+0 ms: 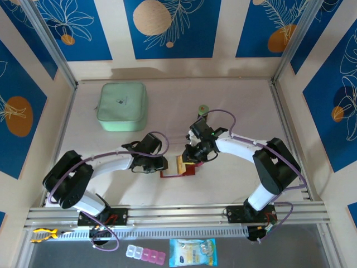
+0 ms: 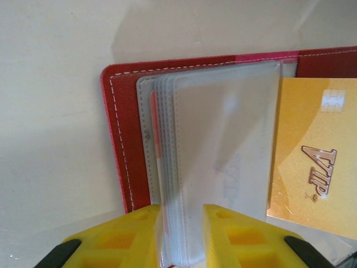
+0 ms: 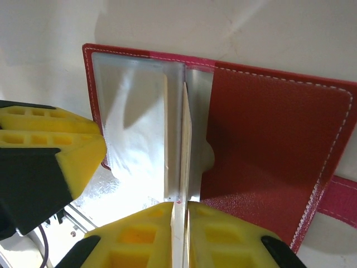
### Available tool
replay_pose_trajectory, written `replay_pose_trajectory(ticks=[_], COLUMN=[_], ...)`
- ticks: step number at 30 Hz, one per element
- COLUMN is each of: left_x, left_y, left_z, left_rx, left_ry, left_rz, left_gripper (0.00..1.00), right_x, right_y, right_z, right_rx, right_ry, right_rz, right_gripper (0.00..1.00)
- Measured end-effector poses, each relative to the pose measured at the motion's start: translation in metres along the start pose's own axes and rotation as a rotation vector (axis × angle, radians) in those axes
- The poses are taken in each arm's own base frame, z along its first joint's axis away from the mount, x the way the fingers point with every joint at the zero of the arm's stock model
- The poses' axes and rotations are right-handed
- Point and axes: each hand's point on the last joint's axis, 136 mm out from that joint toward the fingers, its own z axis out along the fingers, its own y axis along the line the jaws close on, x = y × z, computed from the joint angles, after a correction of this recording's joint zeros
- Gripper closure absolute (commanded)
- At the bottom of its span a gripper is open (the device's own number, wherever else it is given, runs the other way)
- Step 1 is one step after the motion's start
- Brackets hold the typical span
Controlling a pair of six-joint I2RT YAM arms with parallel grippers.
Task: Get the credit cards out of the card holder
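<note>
Near the middle of the bench, a little toward its near edge, the card holder lies open and flat. Its dark-red cover is down and its clear sleeves stand up from the spine like pages. The left end effector comes in from the left, its yellow fingers set narrow and pinching the bundle of sleeves, with the plastic filling the gap from pad to pad. At the left edges of those sleeves a strip of reddish-orange shows; whether it is a card cannot be told. The right end effector reaches in from the right and slightly from the far side. Its pads are drawn almost together on a gold credit card held edge-on between them, so the card stands upright just right of the pinched sleeves. The card's face, lettered VIP with a small chip patch, is turned toward the left arm's camera. Its left edge lies against or just behind the outermost sleeve, and which of the two cannot be told. In the right wrist view the bare half of the cover lies flat on the bench, with the pink snap tab sticking out past its outer edge. Well apart from all this, toward the far left, a mint-green pouch rests flat on the bench.
</note>
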Motion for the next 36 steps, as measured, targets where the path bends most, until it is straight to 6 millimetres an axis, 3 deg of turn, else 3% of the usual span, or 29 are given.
replay_pose_trajectory(ticks=[24, 36], left_x=[0.000, -0.001], left_y=[-0.002, -0.003], left_z=[0.005, 0.005], left_rx=[0.029, 0.031], left_ry=[-0.002, -0.005], left_rz=[0.006, 0.008], left_gripper=[0.75, 0.76], right_x=[0.003, -0.006], right_y=[-0.004, 0.011], right_z=[0.008, -0.032], right_rx=[0.074, 0.109], right_ry=[0.022, -0.058], right_rz=[0.029, -0.055], right_gripper=[0.92, 0.93])
